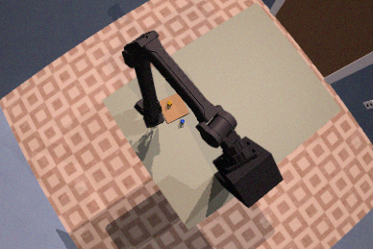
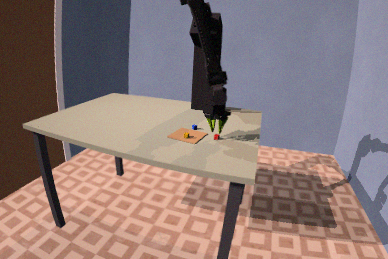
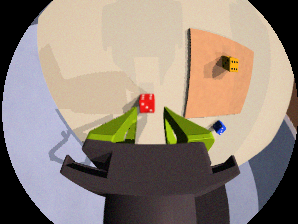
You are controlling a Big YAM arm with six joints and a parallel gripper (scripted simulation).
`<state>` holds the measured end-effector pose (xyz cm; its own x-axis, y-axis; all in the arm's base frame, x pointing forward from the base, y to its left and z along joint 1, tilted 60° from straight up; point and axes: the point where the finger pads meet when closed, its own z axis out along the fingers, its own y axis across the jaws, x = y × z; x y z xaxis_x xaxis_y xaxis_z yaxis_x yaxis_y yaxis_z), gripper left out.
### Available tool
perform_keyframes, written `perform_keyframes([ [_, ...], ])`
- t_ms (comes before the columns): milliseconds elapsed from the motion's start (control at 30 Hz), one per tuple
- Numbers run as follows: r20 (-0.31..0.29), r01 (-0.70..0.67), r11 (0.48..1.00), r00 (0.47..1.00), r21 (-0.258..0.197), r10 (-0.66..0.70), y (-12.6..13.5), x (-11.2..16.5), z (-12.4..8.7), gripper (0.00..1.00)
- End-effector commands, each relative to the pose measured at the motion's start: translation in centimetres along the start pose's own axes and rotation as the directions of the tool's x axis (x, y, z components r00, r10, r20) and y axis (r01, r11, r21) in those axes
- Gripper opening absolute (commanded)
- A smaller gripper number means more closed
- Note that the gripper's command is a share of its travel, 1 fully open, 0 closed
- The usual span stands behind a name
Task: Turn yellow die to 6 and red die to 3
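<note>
The red die (image 3: 147,103) lies on the bare table, off the mat, and also shows in the exterior view (image 2: 216,137). My gripper (image 3: 150,111) hangs just above it with its green fingers partly open and nothing between them; the die shows in the gap beyond the tips. The yellow die (image 3: 234,63) lies on the orange mat (image 3: 216,72), away from the gripper. The blue die (image 3: 218,127) lies on the table just off the mat's edge. In the overhead view the arm hides the red die and the fingers.
The table's near edge (image 2: 200,173) is a short way in front of the mat (image 2: 190,135). The arm's base (image 1: 247,172) stands near the middle of one long table edge. The wide far part of the table holds nothing else.
</note>
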<state>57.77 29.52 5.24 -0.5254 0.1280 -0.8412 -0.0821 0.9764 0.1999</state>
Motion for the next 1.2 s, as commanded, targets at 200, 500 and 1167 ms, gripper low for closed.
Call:
perform_keyframes([
  [200,0.000,0.006,1.000,1.000,0.006,-0.006,-0.6,0.3,1.5,0.34],
  [500,0.002,0.005,1.000,1.000,0.007,-0.005,-0.7,0.2,2.6,0.34],
  [1167,-0.004,0.008,1.000,1.000,0.004,-0.008,-0.4,0.6,3.0,0.34],
])
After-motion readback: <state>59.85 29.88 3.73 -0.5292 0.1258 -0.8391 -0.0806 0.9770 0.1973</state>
